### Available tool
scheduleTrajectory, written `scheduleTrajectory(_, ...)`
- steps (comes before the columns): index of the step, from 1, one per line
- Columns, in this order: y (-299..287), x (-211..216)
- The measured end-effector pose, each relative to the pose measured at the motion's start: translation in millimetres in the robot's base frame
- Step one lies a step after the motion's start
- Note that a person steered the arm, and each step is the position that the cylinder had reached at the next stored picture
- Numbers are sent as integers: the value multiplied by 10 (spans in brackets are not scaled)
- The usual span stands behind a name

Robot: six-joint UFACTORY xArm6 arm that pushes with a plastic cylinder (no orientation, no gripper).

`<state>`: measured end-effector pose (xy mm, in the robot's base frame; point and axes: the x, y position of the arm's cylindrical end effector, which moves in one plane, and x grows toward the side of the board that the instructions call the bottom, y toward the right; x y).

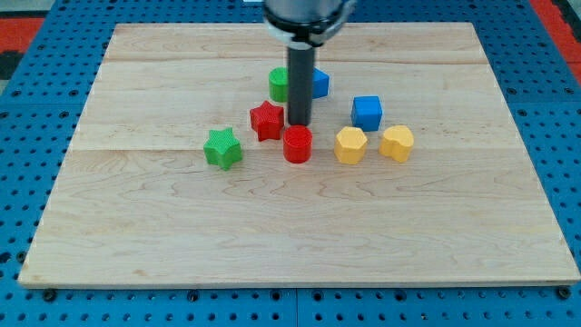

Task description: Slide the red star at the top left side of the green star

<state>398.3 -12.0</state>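
The red star (266, 120) lies near the board's middle, up and to the right of the green star (222, 149), with a small gap between them. My tip (299, 123) stands just right of the red star, close to or touching its right side, and directly above the red round block (297, 144). The rod hides part of the green round block (280, 84) and of a blue block (319, 84) behind it.
A blue cube (367, 113) sits right of the rod. Two yellow blocks (350, 144) (397, 143) lie in a row right of the red round block. The wooden board (290, 227) rests on a blue pegboard surface.
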Motion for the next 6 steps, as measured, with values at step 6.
scheduleTrajectory(6, -1366, -591)
